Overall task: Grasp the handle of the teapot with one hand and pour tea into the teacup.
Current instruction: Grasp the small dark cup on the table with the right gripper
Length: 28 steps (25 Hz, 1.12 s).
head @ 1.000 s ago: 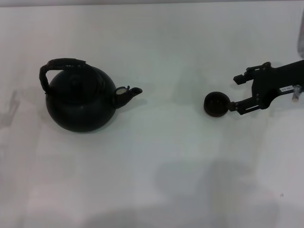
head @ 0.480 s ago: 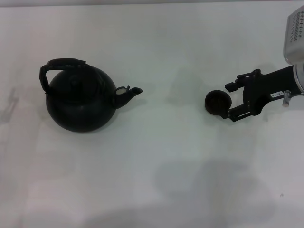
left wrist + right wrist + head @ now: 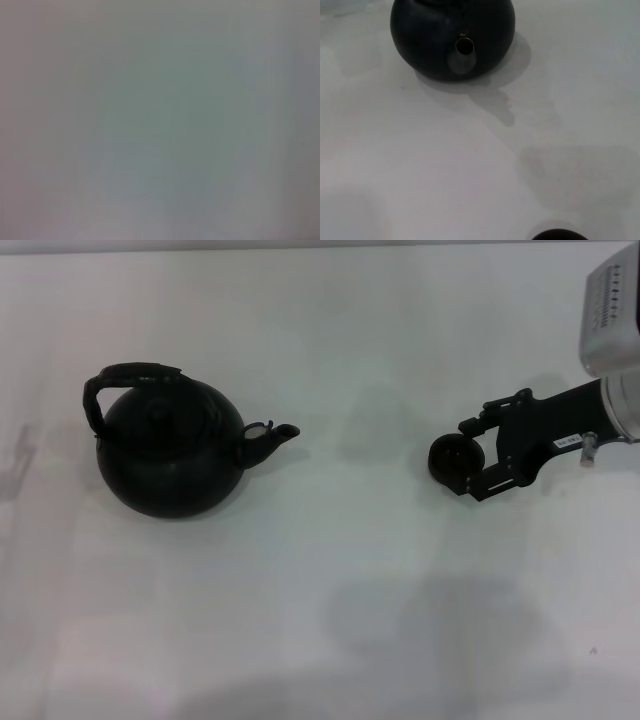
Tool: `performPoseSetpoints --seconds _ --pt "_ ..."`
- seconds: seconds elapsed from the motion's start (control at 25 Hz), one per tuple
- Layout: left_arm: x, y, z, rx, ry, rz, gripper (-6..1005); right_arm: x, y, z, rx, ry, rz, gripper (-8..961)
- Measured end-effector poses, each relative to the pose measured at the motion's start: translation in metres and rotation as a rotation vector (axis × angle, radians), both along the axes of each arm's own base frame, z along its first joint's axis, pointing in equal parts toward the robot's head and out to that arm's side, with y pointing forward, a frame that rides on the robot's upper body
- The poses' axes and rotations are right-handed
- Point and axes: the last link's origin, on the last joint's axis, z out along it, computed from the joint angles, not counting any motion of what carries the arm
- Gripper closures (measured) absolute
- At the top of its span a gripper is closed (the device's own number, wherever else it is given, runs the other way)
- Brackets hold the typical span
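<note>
The teapot (image 3: 170, 455) is a large round black pot standing on the white table at the left. Its spout (image 3: 272, 438) points right, and its thick black arched handle (image 3: 125, 380) rises over the knobbed lid. The tiny black teacup (image 3: 450, 458) stands at the right. My right gripper (image 3: 467, 457) is open at table height, with one finger on each side of the cup's right half. I cannot tell whether it touches the cup. The right wrist view shows the teapot (image 3: 452, 37) spout-on and the cup's rim (image 3: 560, 235). The left gripper is out of view.
The white table (image 3: 330, 580) stretches bare between the teapot and the cup and towards the front. The left wrist view shows only a blurred grey surface.
My right gripper has moved left along the table, so its open fingers now reach around the teacup. The teapot and the cup have stayed in place.
</note>
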Motion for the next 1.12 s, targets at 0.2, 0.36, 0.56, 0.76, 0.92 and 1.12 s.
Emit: performPoseSetpoints --seconds 0.2,0.36,0.56,0.76,0.92,1.12 --pt "0.000 0.000 0.000 0.001 0.000 0.001 153 -0.002 0.002 -0.004 0.000 -0.012 0.012 90" --pt "0.000 0.000 0.000 0.003 -0.001 0.002 153 -0.003 0.002 -0.006 -0.004 -0.017 0.013 91" --pt "0.000 0.000 0.000 0.003 -0.001 0.003 152 -0.003 0.001 -0.012 -0.016 -0.046 0.009 92" --pt "0.000 0.000 0.000 0.001 0.000 0.001 153 -0.004 0.001 -0.016 -0.016 -0.047 0.015 93" --pt "-0.001 -0.001 0.000 0.001 0.000 0.004 153 -0.003 0.001 -0.015 -0.010 -0.041 0.019 94" --pt "-0.001 -0.003 0.000 0.000 -0.001 0.007 153 -0.002 0.000 -0.015 -0.013 -0.046 0.020 95"
